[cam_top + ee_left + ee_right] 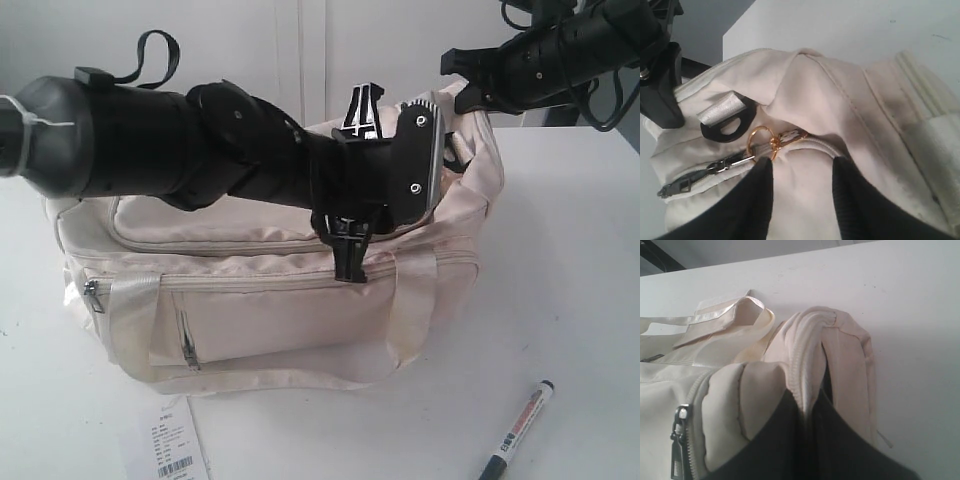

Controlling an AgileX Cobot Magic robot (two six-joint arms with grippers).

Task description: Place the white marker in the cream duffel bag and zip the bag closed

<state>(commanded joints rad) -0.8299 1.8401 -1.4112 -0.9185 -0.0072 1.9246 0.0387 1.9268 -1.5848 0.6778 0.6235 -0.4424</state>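
white marker: lying flat on the bench, in front of the right end of the cream duffel bag, apart from it and outside it
cream duffel bag: resting on the bench, front pocket facing the exterior camera, right end bunched and raised
left tool: released, fingers spread over the bag's top fabric
gold ring zip pull: just beside one left finger, near a black buckle
right tool: clenched on a fold of the bag's end fabric beside the zip teeth
paper tag: flat on the bench before the bag's left end
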